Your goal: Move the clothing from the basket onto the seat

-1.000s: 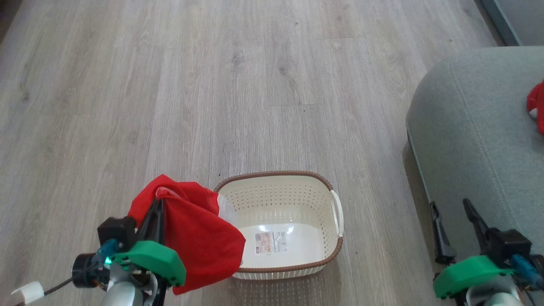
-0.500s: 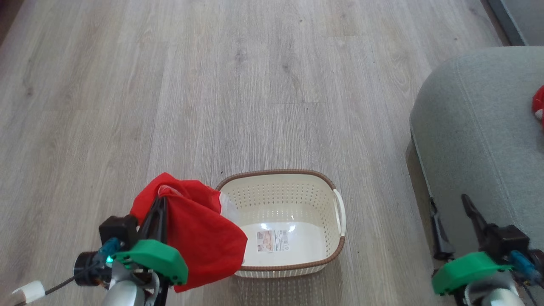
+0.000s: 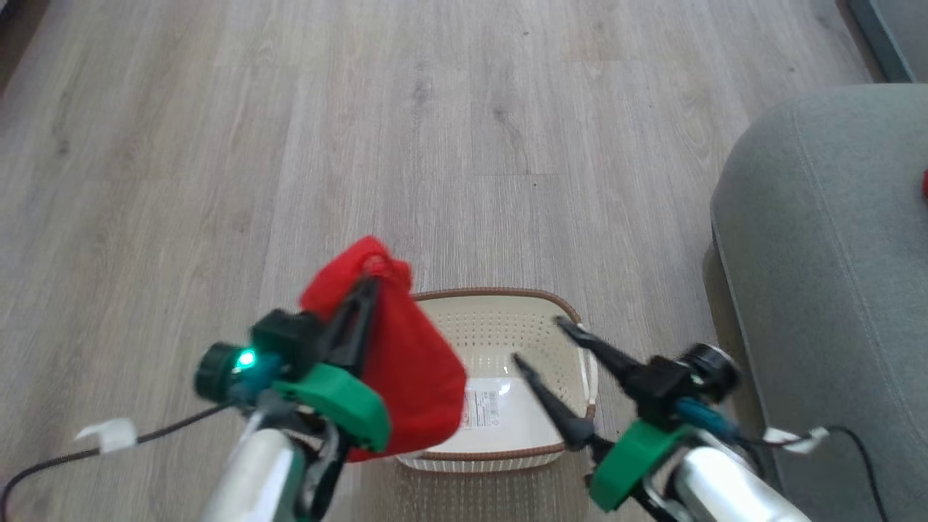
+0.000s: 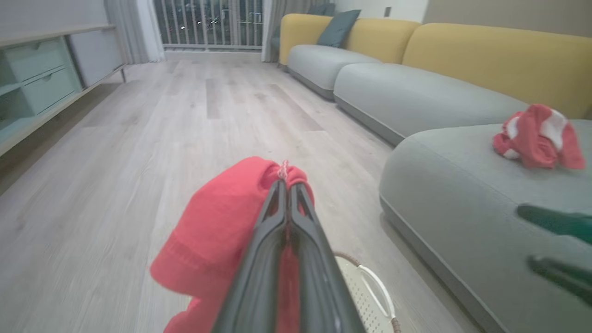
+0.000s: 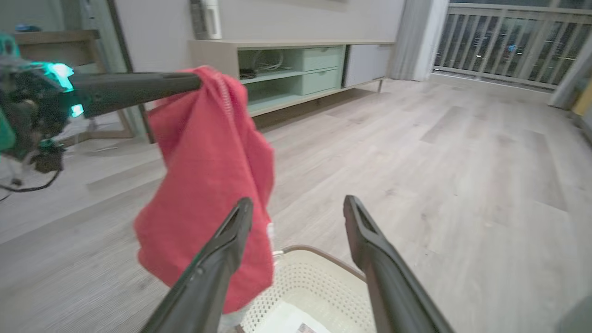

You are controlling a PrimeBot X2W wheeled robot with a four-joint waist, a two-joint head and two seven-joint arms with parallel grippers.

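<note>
Carries the clothing (image 3: 413, 370) higher and further right than a second ago, and swings the right gripper (image 3: 540, 342) in from beside the seat (image 3: 819, 275) to over the basket (image 3: 500, 293). Holds the red garment bunched and hanging from the left gripper (image 3: 371, 283), fingers pressed together on a pinch of its top fold, cloth draping in front of the basket's left rim in the head view. Leaves the cream basket standing on the wooden floor (image 3: 435, 109), label sticker (image 3: 484, 407) showing on its bare bottom. Holds the right fingers (image 3: 602, 351) spread wide with nothing between them, tips pointing toward the hanging cloth; touching it or not, cannot tell. Places the grey seat to the right of the basket, near but apart. Shows, in the left wrist view, a second red-and-white garment (image 4: 536, 136) lying crumpled on top of the seat.
</note>
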